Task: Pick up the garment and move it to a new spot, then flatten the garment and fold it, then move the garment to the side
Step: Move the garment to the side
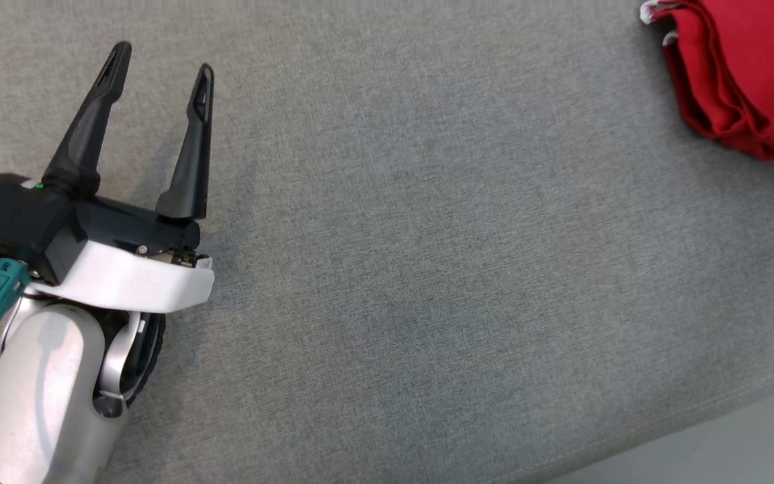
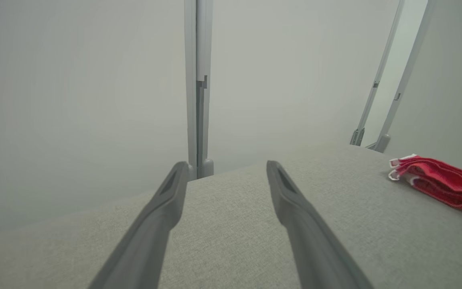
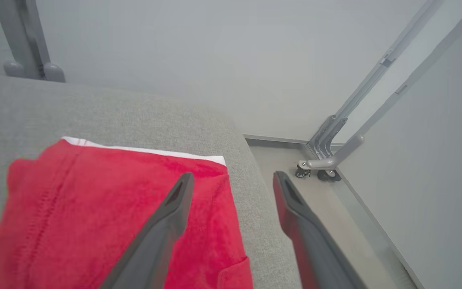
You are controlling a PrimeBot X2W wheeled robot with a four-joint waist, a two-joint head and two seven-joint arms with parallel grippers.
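The garment (image 1: pixel 743 74) is red with white trim and lies folded in a compact stack at the far right of the grey fabric surface (image 1: pixel 414 269). From the left wrist it appears low at the right edge as a flat red garment (image 2: pixel 443 182). My right gripper (image 3: pixel 233 180) hovers open just above the garment (image 3: pixel 94 216), one finger over the red cloth and the other over the surface's edge, nothing between them. At the left side of the surface my left gripper (image 1: pixel 162 60) stands open and empty, far from the garment.
The grey surface's right edge (image 3: pixel 255 180) drops to a pale floor (image 3: pixel 335 216). A wheeled metal frame (image 3: pixel 323 168) stands in the corner against pale walls. A grey post (image 2: pixel 199 88) rises behind the surface's far edge.
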